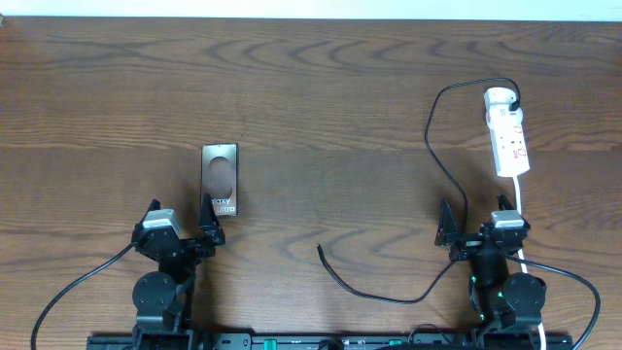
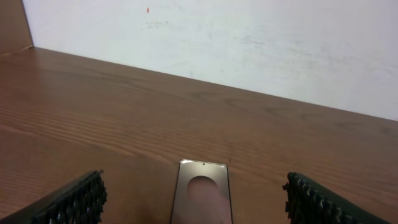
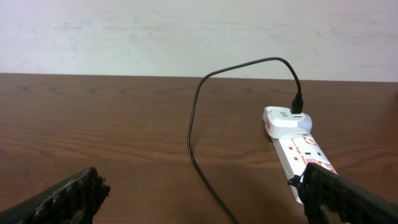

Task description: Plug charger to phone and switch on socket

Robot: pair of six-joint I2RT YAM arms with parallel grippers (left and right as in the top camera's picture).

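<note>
On table (image 1: 340, 117), flat bronze phone (image 1: 220, 180), glossy, rectangular

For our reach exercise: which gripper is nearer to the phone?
Left. The left gripper sits open just short of the phone, facing it. The right gripper is far off to the phone's right, open, nearer the socket.

The overhead camera looks straight down from high above and takes in the whole wooden table (image 1: 311, 87), with the wall (image 1: 311, 7) at the picture's top edge and the left arm (image 1: 160, 282) and right arm (image 1: 505, 282) at the bottom. Each wrist camera rides low over the tabletop, facing that wall — the left close upon the phone (image 2: 201, 193), the right near the socket (image 3: 298, 146) and charger (image 3: 193, 124). Both spots also lie in the overhead view.
</note>
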